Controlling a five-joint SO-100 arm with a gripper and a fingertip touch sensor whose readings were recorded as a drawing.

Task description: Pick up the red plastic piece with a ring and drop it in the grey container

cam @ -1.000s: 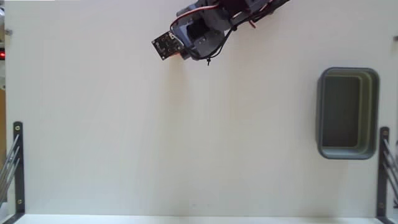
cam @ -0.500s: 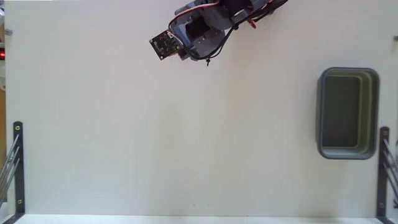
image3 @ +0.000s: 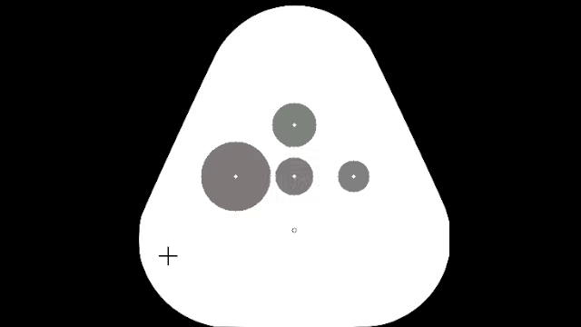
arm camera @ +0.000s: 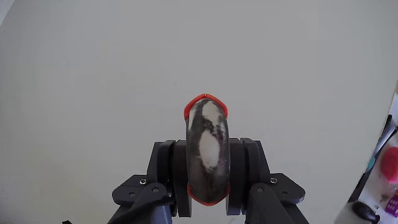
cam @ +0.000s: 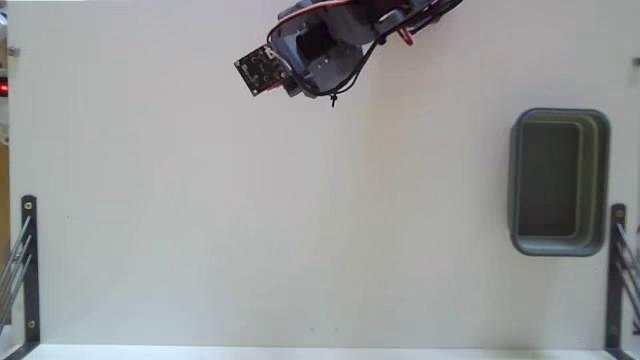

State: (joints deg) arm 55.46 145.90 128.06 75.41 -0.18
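At the top edge of the fixed view, the gripper [arm camera: 206, 152] has drifted a little up and to the left over the last second. The small black circuit board [cam: 254, 69] on its head now sits nearer the frame's upper border. Nothing else on the table [cam: 300, 220] has shifted.

In the wrist view, two matte black jaw blocks flank a smooth, mottled grey-and-white oval edged by a thin glossy red rim [arm camera: 206, 98]. I cannot tell whether that red loop belongs to the red plastic piece with a ring or to the finger itself. So I cannot say whether the gripper is clamped on the piece or simply closed on nothing. No red piece lies loose anywhere on the table in either view.

With that unsettled, I cannot say whether the drift away from the tub is part of a carry.

The grey container [cam: 516, 180] stands well apart at the right side. It is a dark, rounded-corner plastic tub with a thick rim and looks empty. The table is flat, pale and matte, and black metal brackets [cam: 28, 260] stand at its lower corners.
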